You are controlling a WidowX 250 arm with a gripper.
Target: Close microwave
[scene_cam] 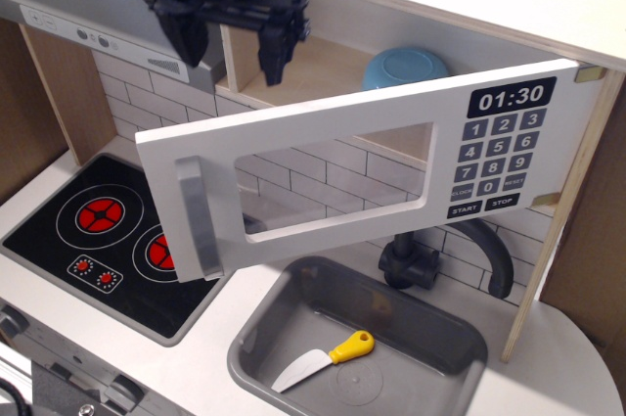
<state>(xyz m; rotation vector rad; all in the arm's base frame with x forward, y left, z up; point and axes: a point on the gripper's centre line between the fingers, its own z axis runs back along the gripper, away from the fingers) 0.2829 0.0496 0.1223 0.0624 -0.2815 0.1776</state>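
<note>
The microwave door (323, 166) is white, with a clear window, a grey vertical bar handle (196, 220) at its left end and a black keypad showing 01:30 at its right. It stands swung wide open toward me, hinged at the right. The wooden cavity (313, 69) behind it holds a blue bowl (403, 68). My black gripper (230, 49) hangs above and behind the door's upper left edge, in front of the cavity's left part. Its two fingers (275, 54) point down, spread apart and empty.
A grey slanted range hood (78, 20) is at the upper left. A black stovetop with red rings (108, 230) lies below the door handle. A grey sink (357, 347) holds a yellow-handled knife (328, 357). A black faucet (479, 250) stands behind it.
</note>
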